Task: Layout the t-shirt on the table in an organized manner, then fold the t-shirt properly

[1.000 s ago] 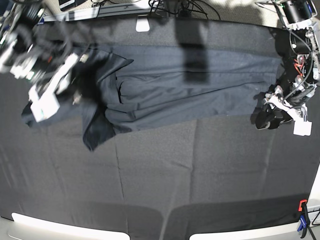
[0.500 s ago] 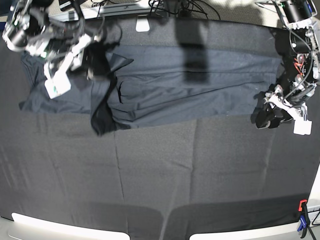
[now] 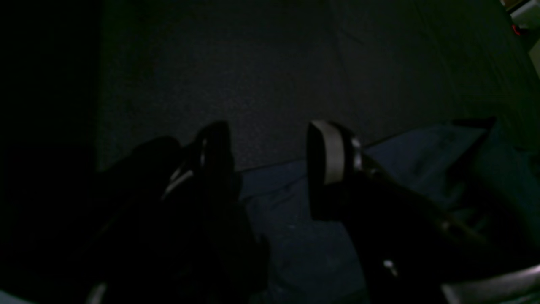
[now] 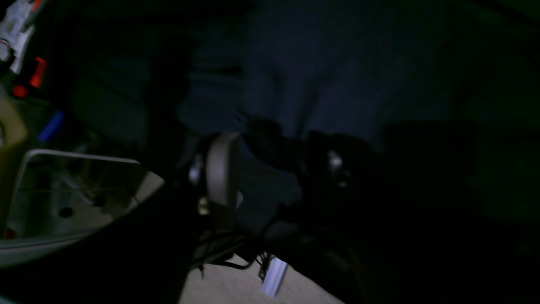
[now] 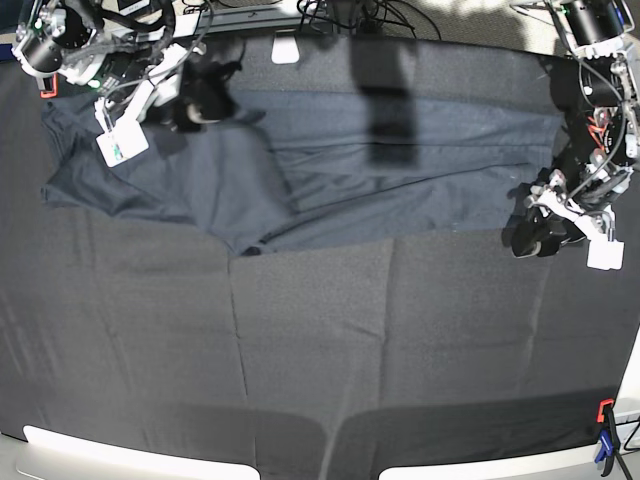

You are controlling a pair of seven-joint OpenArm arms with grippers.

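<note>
The dark grey t-shirt [image 5: 400, 180] lies spread along the far half of the black table [image 5: 350, 350], reaching from the left edge almost to the right one. My right gripper [image 5: 205, 100] hovers over the shirt's far left part, and in the right wrist view its fingers [image 4: 221, 169] stand apart, open, with shirt fabric [image 4: 295, 76] beyond them. At the shirt's right end my left gripper [image 5: 535, 235] is open. In the left wrist view the left gripper [image 3: 270, 147] has the shirt's edge [image 3: 295, 236] under it and bare table [image 3: 253, 63] ahead.
An orange-and-blue clamp [image 5: 605, 430] grips the table's front right corner. A white fitting [image 5: 286, 47] and loose cables [image 5: 350, 12] sit at the far edge. White corner pieces [image 5: 100, 450] line the front edge.
My right arm swung toward the far left edge and opened. The shirt's bunched, folded-over left part is still not flat. The left arm has not moved.
</note>
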